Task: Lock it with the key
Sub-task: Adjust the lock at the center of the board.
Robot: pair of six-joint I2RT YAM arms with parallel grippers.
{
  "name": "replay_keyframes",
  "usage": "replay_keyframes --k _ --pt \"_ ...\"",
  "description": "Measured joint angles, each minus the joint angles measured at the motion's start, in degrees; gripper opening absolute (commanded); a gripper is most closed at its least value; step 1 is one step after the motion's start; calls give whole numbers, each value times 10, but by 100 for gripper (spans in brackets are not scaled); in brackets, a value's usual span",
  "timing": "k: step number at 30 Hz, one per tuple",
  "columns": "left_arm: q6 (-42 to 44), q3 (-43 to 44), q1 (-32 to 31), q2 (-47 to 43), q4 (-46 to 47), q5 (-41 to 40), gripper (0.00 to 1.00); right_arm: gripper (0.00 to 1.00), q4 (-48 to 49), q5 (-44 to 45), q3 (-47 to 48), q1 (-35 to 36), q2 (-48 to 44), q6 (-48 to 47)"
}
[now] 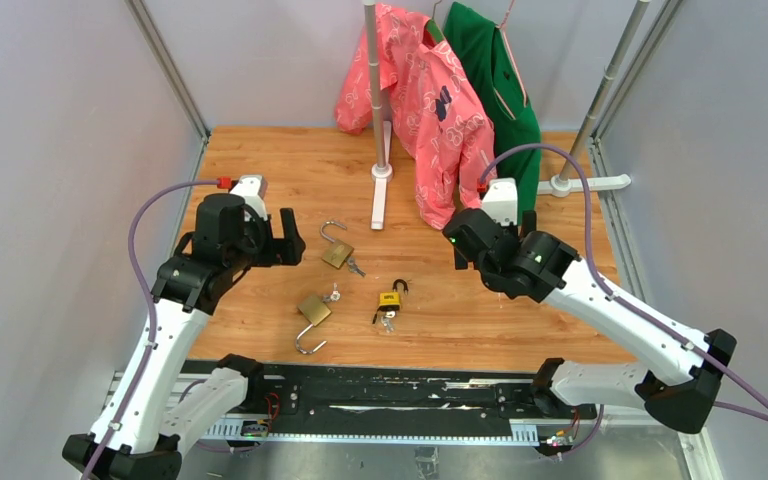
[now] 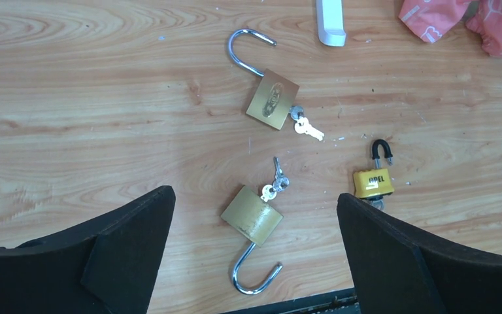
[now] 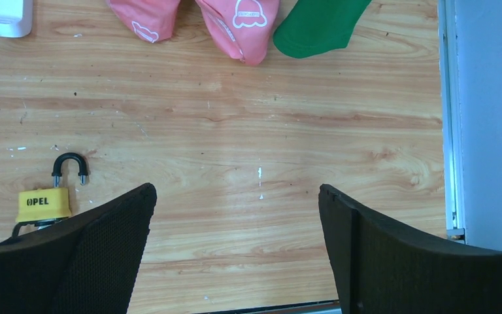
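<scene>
Three padlocks lie on the wooden table, all with open shackles. A brass padlock lies farthest, keys at its base. A second brass padlock lies nearer, its keys beside it. A small yellow padlock with a black shackle lies to the right. My left gripper is open, above the table, with the near brass padlock between its fingers in the wrist view. My right gripper is open and empty over bare wood right of the yellow padlock.
A white stand with a metal pole rises at the back middle. A pink shirt and a green garment hang behind it. A white foot bar lies at the back right. Grey walls close both sides.
</scene>
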Motion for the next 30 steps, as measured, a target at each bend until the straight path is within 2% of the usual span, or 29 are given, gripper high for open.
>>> replay_keyframes --k 6,11,15,17,20,25,30 --pt "-4 0 0 10 12 4 100 94 19 -18 -35 0 -11 3" --pt "-15 -8 -9 16 31 10 100 91 55 -73 -80 0 -12 -7" --pt "-20 -23 -79 24 38 -41 100 92 90 -103 -101 12 -11 -15" --pt "-33 -30 -133 48 41 -82 100 93 107 -103 -102 36 -2 -22" --pt "-52 -39 -172 94 50 -120 100 95 132 -97 -101 77 23 -28" --pt "-68 -44 -178 172 60 -160 100 96 163 -101 -101 100 61 -45" --pt "-74 -43 -178 213 73 -178 98 99 181 -100 -102 100 69 -55"
